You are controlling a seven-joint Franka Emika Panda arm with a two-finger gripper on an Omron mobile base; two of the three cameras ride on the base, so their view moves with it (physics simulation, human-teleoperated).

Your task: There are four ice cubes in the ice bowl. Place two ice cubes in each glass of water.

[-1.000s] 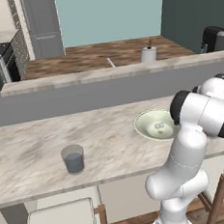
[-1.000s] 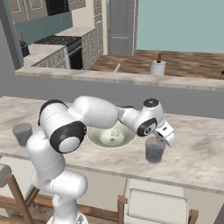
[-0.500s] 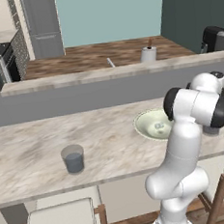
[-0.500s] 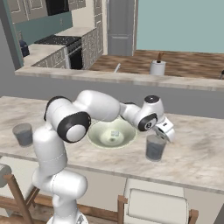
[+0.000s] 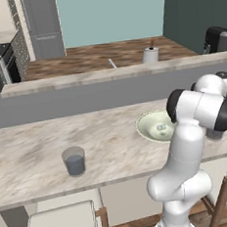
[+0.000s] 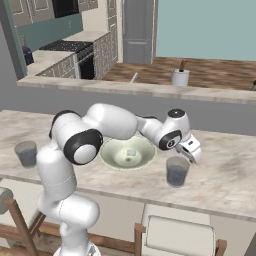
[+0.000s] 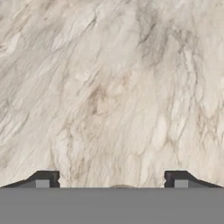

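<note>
Left base view: the ice bowl (image 5: 156,127) sits on the marble counter (image 5: 36,157), partly behind the arm's elbow, with one ice cube (image 5: 161,128) visible inside. One glass of water (image 5: 74,161) stands well apart to the left. A second glass (image 5: 215,134) is mostly hidden behind the arm at the right. A white paper towel roll (image 5: 150,55) stands on the far ledge.

Right base view: the arm reaches across the bowl (image 6: 112,159); the gripper (image 6: 194,154) hangs just above and beside the rim of the right-hand glass (image 6: 177,171), apart from it. An ice cube (image 6: 131,153) lies in the bowl. The other glass (image 6: 26,153) stands at the far left edge.

Hand view: the two fingertips (image 7: 44,179) stand wide apart, spread to near full width, with nothing between them. Bare marble counter (image 7: 113,87) lies below. The fingers grip nothing and touch nothing.
</note>
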